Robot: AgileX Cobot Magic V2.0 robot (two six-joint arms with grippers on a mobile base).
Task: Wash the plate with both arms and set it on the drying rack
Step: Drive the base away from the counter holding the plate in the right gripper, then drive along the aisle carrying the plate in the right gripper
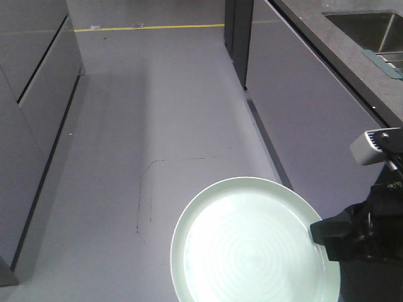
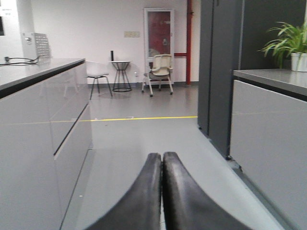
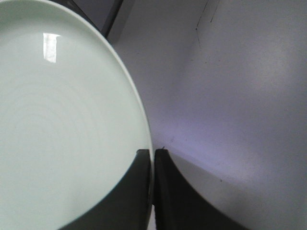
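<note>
The pale mint-green plate (image 1: 252,248) hangs flat above the grey floor at the bottom of the front view. My right gripper (image 1: 320,234) is shut on its right rim. In the right wrist view the two black fingers pinch the plate (image 3: 62,124) edge at the right gripper (image 3: 153,154). My left gripper (image 2: 161,155) is shut with nothing in it and points down the aisle. It does not show in the front view. A grey-blue end piece of the drying rack (image 1: 385,63) shows beside the sink (image 1: 371,28), far right on the counter.
I am in an aisle between grey cabinets (image 1: 38,94) on the left and a dark counter (image 1: 327,44) on the right. A tall dark cabinet (image 1: 238,25) stands ahead on the right. A yellow line (image 1: 151,27) crosses the floor. A plant (image 2: 290,45) sits on the counter.
</note>
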